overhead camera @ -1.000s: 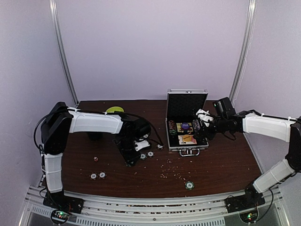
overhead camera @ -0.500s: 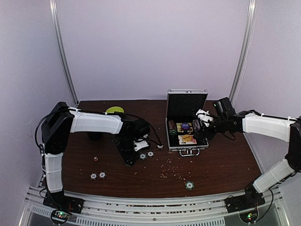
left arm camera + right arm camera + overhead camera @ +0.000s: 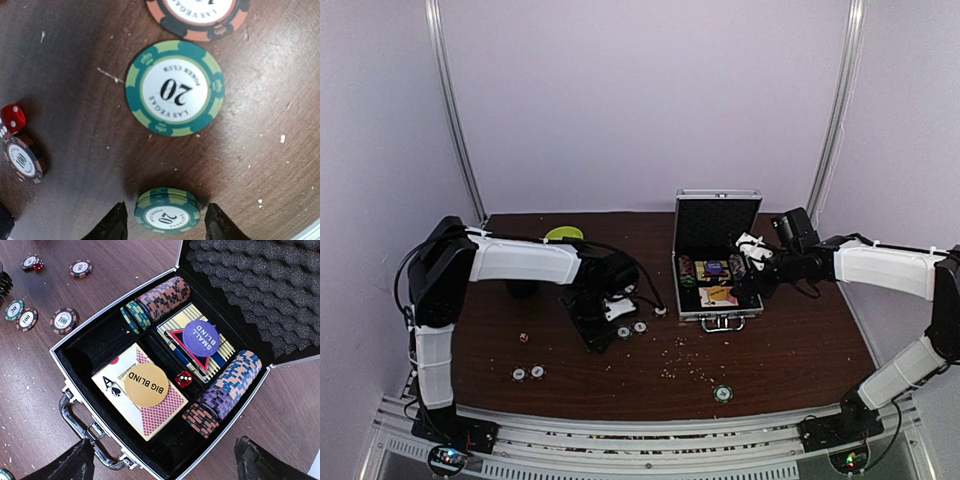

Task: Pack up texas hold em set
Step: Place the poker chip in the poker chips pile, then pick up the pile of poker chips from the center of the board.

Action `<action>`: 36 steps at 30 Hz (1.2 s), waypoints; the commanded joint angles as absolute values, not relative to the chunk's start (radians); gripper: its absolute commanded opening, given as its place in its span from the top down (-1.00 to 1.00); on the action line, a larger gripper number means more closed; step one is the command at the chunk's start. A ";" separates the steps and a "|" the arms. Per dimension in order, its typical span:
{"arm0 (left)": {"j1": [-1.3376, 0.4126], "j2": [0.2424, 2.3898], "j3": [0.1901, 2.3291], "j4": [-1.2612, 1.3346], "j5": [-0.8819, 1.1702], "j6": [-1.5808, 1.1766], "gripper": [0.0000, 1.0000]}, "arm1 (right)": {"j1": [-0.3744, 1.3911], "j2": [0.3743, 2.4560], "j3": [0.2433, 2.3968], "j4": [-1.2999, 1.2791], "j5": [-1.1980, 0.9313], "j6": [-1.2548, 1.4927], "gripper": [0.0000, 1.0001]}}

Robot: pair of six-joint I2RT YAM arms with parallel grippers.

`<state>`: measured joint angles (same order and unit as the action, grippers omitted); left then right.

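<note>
Several chips (image 3: pixel 175 88) are lying unpacked on the tabletop (image 3: pixel 270 165), the released left hand (image 3: pixel 166 220) straddling a green stack (image 3: pixel 167 212), the right hand (image 3: pixel 167 457) hovering released over the part-filled briefcase (image 3: pixel 260 285).

A lime bowl (image 3: pixel 564 232) sits on the dark wood table (image 3: pixel 780 350), well behind the left claw (image 3: pixel 165 225). Pale crumbs (image 3: pixel 698 372) lie scattered to that claw's right, nearer the front edge.
</note>
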<state>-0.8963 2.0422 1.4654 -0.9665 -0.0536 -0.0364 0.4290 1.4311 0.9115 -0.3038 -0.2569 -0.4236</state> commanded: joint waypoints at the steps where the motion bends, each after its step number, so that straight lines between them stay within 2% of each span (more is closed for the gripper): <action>1: -0.886 2.032 1.451 -0.956 -0.071 -0.039 -0.11 | 0.437 1.444 0.914 -0.319 -0.247 -0.438 -0.96; 9: -0.872 2.048 1.433 -0.957 -0.039 -0.044 -0.04 | 0.440 1.447 0.916 -0.324 -0.248 -0.439 -0.97; 18: -0.872 2.092 1.438 -0.962 -0.009 -0.035 0.14 | 0.442 1.452 0.916 -0.327 -0.250 -0.440 -0.98; 21: -0.871 2.106 1.445 -0.961 0.006 -0.031 0.27 | 0.442 1.453 0.916 -0.327 -0.250 -0.442 -0.98; 25: -0.871 2.113 1.470 -0.966 0.028 -0.026 0.66 | 0.443 1.454 0.916 -0.328 -0.250 -0.442 -0.98; 26: -0.873 2.113 1.481 -0.967 0.037 -0.026 0.69 | 0.443 1.454 0.916 -0.328 -0.250 -0.442 -0.98; 36: -0.927 2.098 1.629 -0.874 0.065 -0.037 0.71 | 0.445 1.456 0.917 -0.332 -0.249 -0.442 -0.99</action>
<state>-0.9051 2.0964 1.5539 -0.9642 0.0269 -0.0322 0.4389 1.4475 0.9115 -0.3237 -0.2569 -0.4412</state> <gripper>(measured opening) 0.355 0.990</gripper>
